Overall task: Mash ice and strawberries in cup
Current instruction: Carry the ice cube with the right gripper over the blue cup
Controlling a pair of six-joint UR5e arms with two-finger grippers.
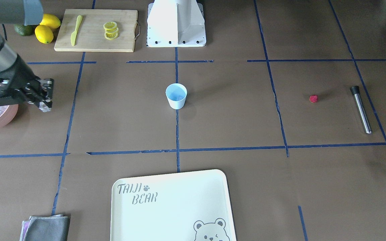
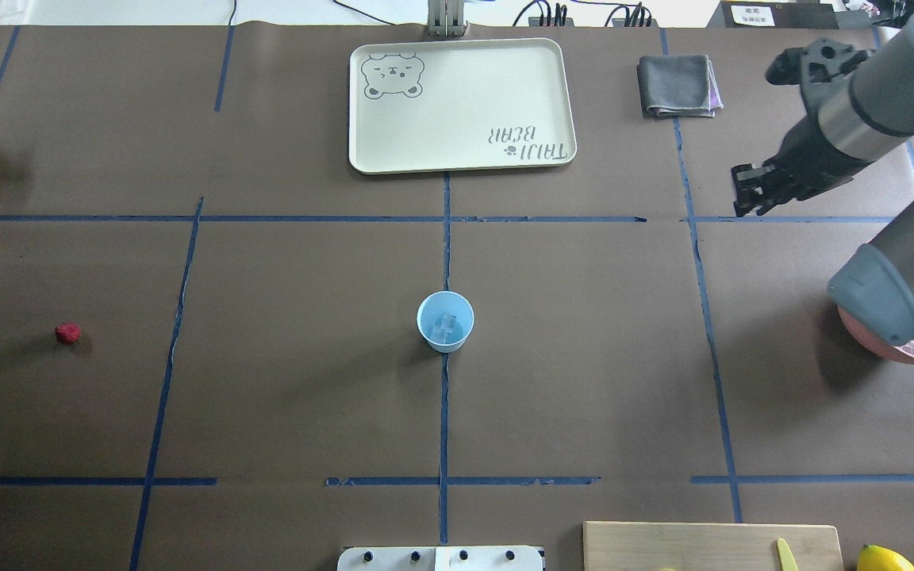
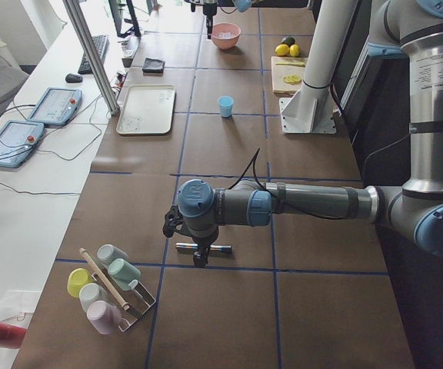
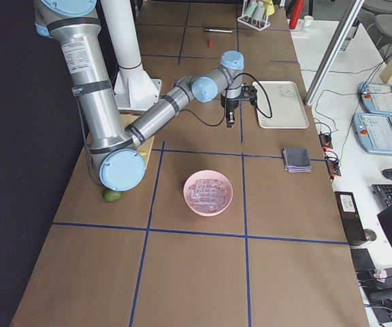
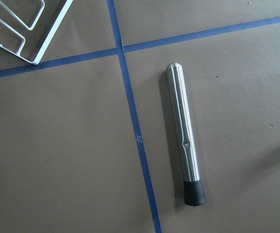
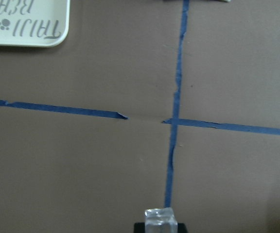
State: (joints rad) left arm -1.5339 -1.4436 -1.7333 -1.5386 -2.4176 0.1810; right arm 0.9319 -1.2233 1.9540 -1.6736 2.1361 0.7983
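Right gripper: fingers clamped on one clear ice cube, held above the table near its right end.
Left gripper: fingers wide apart; it hangs over the muddler near the table's left end.
Pink bowl: at the right end, just beside the right gripper, holding more clear cubes.
Cup: upright at the table's middle, well apart from both grippers, with ice inside.
Strawberry: on the table toward the left end, near the muddler but not touching it.
Tray: middle of the operators' edge.
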